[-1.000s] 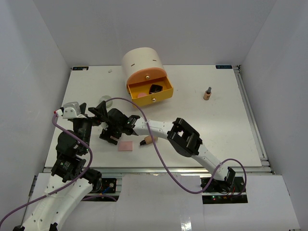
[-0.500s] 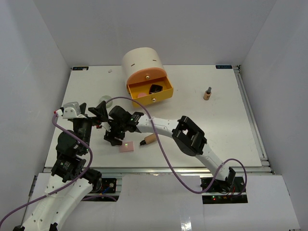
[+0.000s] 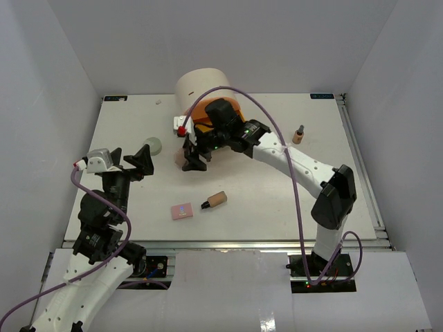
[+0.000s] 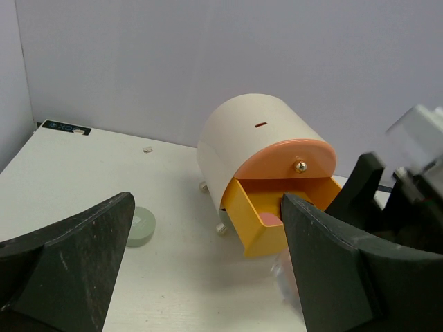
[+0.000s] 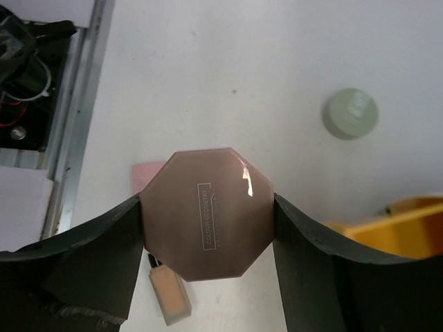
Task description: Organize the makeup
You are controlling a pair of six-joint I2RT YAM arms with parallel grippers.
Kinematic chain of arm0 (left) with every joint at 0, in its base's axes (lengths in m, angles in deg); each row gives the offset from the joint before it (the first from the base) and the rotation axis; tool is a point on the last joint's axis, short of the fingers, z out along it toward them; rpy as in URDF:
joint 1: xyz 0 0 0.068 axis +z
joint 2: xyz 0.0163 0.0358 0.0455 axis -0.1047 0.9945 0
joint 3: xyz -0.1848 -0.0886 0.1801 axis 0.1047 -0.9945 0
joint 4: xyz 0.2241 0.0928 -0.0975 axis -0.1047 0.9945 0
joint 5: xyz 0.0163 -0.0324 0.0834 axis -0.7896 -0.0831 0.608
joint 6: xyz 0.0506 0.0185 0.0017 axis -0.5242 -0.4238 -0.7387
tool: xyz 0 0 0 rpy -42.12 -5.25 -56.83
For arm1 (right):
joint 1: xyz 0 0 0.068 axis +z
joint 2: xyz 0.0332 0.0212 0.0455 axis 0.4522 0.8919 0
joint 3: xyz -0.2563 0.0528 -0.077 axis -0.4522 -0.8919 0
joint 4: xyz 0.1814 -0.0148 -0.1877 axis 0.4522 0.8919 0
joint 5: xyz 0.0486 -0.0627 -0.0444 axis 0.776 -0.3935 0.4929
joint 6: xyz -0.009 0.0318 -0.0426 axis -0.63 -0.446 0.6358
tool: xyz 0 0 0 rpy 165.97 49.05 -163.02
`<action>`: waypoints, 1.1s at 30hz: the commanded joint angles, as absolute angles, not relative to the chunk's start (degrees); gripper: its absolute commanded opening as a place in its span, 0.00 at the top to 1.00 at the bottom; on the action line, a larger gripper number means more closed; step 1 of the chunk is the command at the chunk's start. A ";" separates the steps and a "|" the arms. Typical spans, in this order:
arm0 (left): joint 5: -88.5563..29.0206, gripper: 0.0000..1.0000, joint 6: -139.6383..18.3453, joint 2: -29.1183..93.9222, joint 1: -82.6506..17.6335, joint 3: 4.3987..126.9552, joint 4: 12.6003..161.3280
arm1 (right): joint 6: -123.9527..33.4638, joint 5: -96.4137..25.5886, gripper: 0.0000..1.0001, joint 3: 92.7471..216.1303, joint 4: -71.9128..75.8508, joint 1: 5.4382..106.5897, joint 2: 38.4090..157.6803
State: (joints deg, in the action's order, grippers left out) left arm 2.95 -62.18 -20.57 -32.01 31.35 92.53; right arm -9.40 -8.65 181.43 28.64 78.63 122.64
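Note:
My right gripper (image 5: 207,220) is shut on a pink octagonal compact (image 5: 206,211) and holds it above the table. In the top view the right gripper (image 3: 192,155) hangs just front-left of the open yellow drawer (image 4: 273,216) of the cream cylinder (image 3: 203,86). A pink round compact (image 4: 270,218) lies in the drawer. A pink rectangular compact (image 3: 182,210) and a tan black-capped bottle (image 3: 215,200) lie near the front. Another tan bottle (image 3: 298,134) stands upright at the right. My left gripper (image 3: 138,162) is open and empty at the left.
A pale green round jar (image 3: 151,146) sits on the table left of the cylinder, close to my left gripper; it also shows in the left wrist view (image 4: 138,225). White walls close in the table on three sides.
My right arm has swung from the front left of the table up and right to the drawer, carrying the octagonal compact. The pink rectangular compact has shifted slightly. The left arm has barely moved.

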 commanded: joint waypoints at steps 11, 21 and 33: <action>1.72 0.02 -62.72 -16.51 -32.02 31.29 93.71 | -20.65 -26.94 0.88 178.39 13.12 58.63 122.26; 1.26 0.02 -62.76 -15.38 -32.00 31.36 93.90 | -21.78 -31.27 0.65 176.31 8.67 58.06 124.77; 0.54 0.02 -62.81 -14.61 -31.94 31.48 93.99 | -20.75 -30.22 0.30 174.49 8.77 58.01 125.70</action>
State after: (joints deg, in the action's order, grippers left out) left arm 1.56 -62.34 -15.07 -32.01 31.35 93.60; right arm -20.91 -30.37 174.57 12.59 57.87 125.42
